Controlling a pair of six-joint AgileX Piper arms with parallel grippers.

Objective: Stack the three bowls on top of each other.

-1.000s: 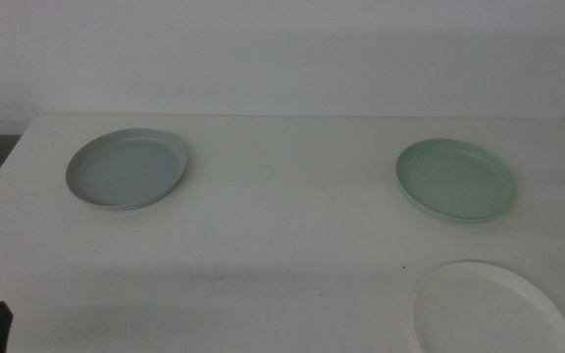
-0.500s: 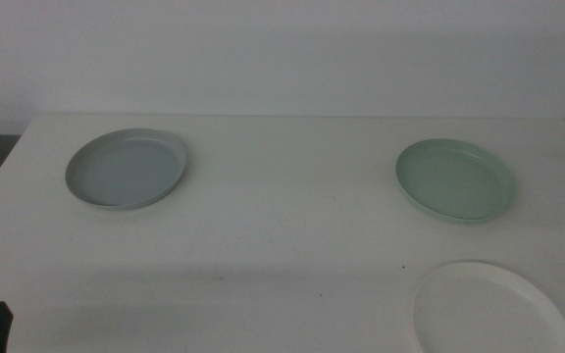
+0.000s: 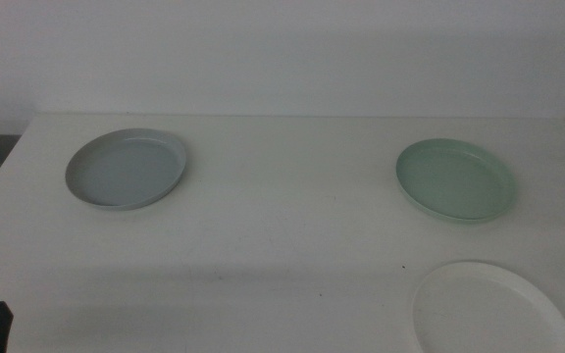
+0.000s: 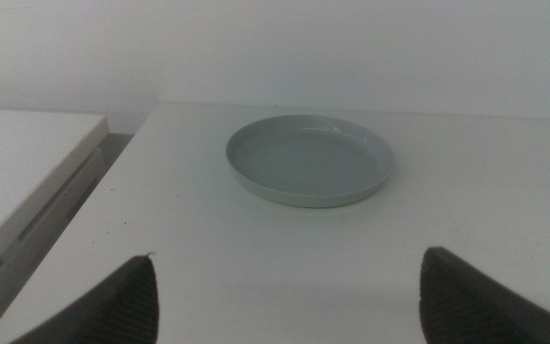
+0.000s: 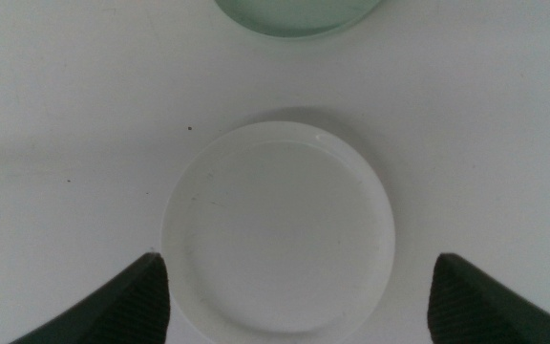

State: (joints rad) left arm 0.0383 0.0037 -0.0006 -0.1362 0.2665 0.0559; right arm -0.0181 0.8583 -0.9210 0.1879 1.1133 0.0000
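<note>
White bowl [image 5: 278, 229], grey bowl [image 4: 309, 159], green bowl [image 3: 455, 178] are staying apart; my left gripper [image 4: 285, 296] is idling and my right gripper [image 5: 299, 296] is moving down towards the white bowl, jaws spread, unstacked.

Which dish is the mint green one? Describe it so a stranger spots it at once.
Start at the white table and go to its far right part. There lies the mint green bowl, empty and alone. The white bowl sits nearer the front edge, the pale grey bowl far left; only this one is green.

Probably a lab: bare white table [image 3: 282, 226] against a blank wall [image 3: 282, 49].
</note>
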